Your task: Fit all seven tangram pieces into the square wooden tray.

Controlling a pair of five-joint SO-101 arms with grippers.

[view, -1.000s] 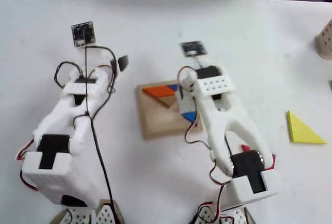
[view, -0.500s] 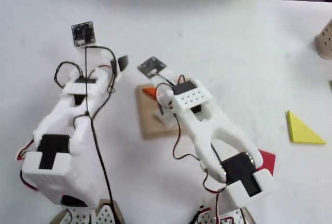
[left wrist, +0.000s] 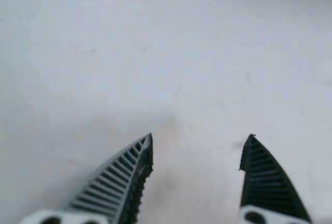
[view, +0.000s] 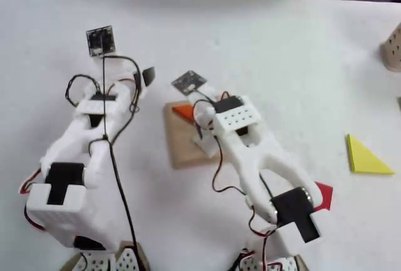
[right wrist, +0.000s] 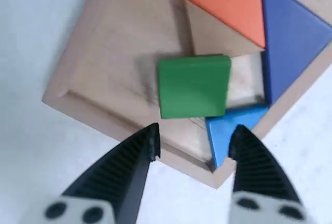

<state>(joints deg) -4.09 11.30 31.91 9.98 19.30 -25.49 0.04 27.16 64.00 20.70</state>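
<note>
The square wooden tray (right wrist: 114, 53) holds an orange parallelogram (right wrist: 223, 3), a dark blue triangle (right wrist: 290, 42), a green square (right wrist: 193, 85) and a light blue piece (right wrist: 233, 130). The green square lies tilted near the tray's middle, one edge over the light blue piece. My right gripper (right wrist: 196, 138) hangs open just above the tray's rim, the green square just beyond its tips. In the high view the right arm (view: 235, 120) covers most of the tray (view: 182, 148); the orange parallelogram (view: 183, 111) peeks out. My left gripper (left wrist: 199, 141) stands open over bare table.
A yellow triangle (view: 366, 156) lies on the table at the right. A red piece (view: 322, 196) sticks out beside the right arm's base. A wooden object (view: 392, 48) sits at the far right edge. The left arm (view: 100, 114) rests left of the tray.
The right arm swung left across the tray, then eased slightly back right. It now hides the blue pieces in the high view and uncovers more of the red piece. The left arm stayed still.
</note>
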